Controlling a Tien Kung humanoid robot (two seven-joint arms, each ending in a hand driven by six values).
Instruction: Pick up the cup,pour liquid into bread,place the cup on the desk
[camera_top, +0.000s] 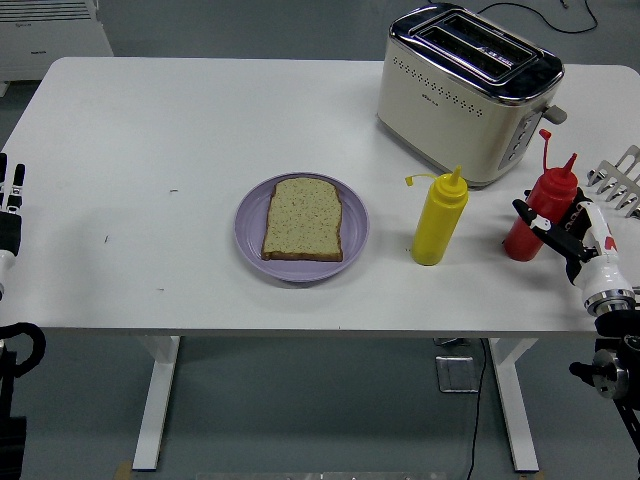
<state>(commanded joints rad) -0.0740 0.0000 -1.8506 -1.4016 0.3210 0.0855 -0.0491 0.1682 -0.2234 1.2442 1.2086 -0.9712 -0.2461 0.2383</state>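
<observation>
We log our right hand (562, 232), fingers closing, gripping the upright red plastic squeeze bottle (538, 214) right of the purple plate (251, 222)'s bread slice (303, 219); lifting, pouring, replacing all remain.

Left hand (10, 205) cut off by picture's edge.

Red squeeze bottle (537, 216), yellow squeeze bottle (439, 221), lilac plate (251, 220), tan speckled bread slice (303, 219) with darker crust, cream-and-chrome toaster (467, 91), white table (190, 130)
</observation>
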